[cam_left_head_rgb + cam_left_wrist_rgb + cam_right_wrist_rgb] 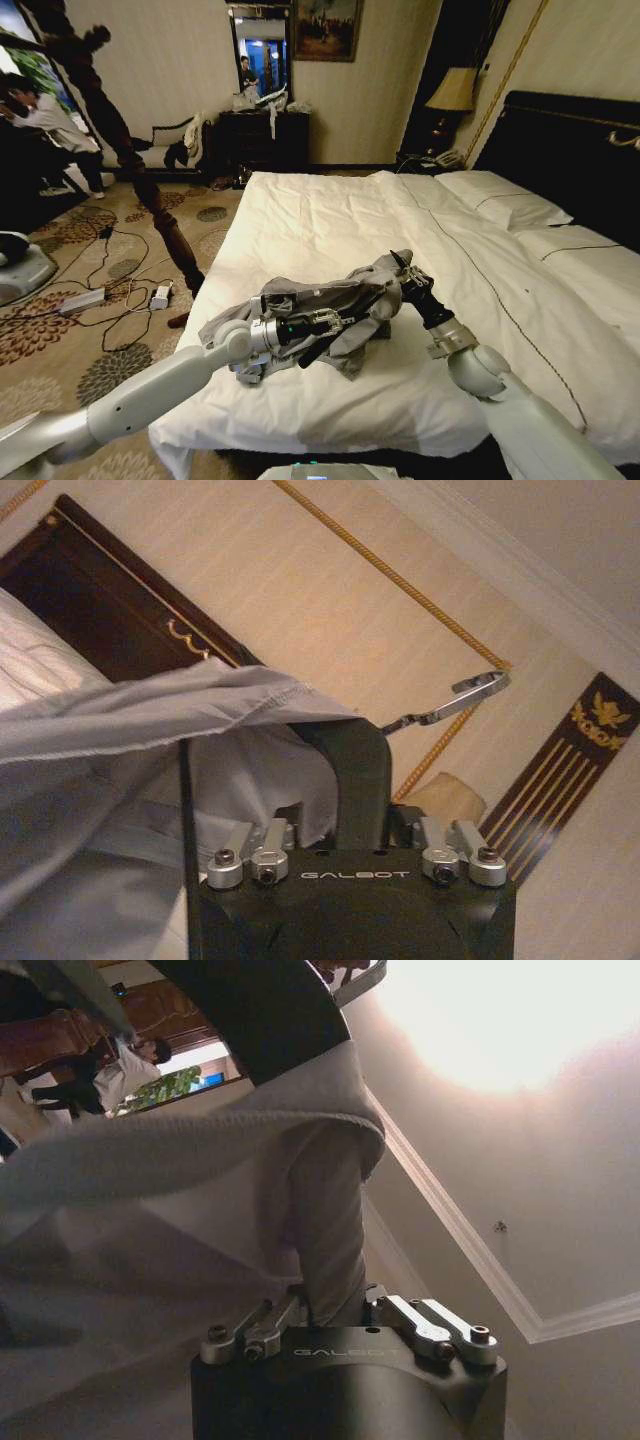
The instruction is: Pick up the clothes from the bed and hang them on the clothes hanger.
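The clothes (320, 295), a creased light-grey shirt, hang bunched between my two grippers just above the white bed (330, 215), near its foot. My left gripper (352, 320) reaches in from the lower left and is opening around the neck of the black clothes hanger (318, 350). In the left wrist view the left gripper (360, 742) is letting go of the clothes hanger (186, 810), whose silver hook (462, 692) sticks out past the fingers, with the clothes (150, 715) draped over it. My right gripper (405, 272) is shut on the clothes (200, 1170) at an upper edge, under the hanger's black curve (262, 1010).
A tall dark wooden coat stand (150, 195) leans over the carpet left of the bed. Cables and power strips (85, 300) lie on the floor there. The black headboard (570, 150), pillows (500, 195) and a bedside lamp (455, 90) are at the right; a dresser (265, 135) stands against the far wall.
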Available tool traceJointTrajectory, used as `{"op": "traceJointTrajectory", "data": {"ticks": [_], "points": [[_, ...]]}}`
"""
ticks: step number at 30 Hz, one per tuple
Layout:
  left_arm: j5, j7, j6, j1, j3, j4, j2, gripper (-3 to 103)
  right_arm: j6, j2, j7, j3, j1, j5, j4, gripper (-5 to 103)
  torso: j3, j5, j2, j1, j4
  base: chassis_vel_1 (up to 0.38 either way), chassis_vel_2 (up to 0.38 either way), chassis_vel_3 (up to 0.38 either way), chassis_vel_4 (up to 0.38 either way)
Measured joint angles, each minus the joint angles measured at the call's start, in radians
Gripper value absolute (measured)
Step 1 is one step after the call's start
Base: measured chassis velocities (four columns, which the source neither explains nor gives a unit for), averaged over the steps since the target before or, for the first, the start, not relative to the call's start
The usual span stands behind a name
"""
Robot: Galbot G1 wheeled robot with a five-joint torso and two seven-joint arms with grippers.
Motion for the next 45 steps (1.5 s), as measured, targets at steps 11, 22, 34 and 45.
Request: {"op": "traceJointTrajectory", "data": {"ticks": [11, 22, 34, 45], "points": [[0.01, -0.012, -0.001, 0.002, -0.061, -0.021, 0.064, 85, -0.042, -0.045, -0.03, 0.026, -0.024, 0.005, -0.009, 19, 0.0, -0.0001, 0.0, 0.0, 0.0001, 0.0, 0.0, 0.0, 0.0], [0.086, 0.012, -0.003, 0.087, -0.212, -0.058, 0.148, 100, -0.223, -0.137, -0.065, 0.056, -0.041, 0.07, -0.018, 19, 0.0, -0.0002, 0.0, 0.0, 0.0001, 0.0, 0.0, 0.0, 0.0], [0.217, -0.003, -0.02, 0.311, -0.484, -0.114, 0.201, 100, -0.592, -0.256, -0.032, 0.049, -0.057, 0.34, -0.019, 19, 0.0, -0.0002, 0.0, 0.0, 0.0, 0.0, 0.0, 0.0, 0.0], [0.299, 0.004, -0.029, 0.424, -0.455, -0.205, 0.215, 100, -0.676, -0.264, 0.014, 0.043, -0.063, 0.452, 0.027, 19, 0.0, 0.0, 0.0, 0.0, -0.0002, 0.0, 0.0, 0.0, 0.0]]}}
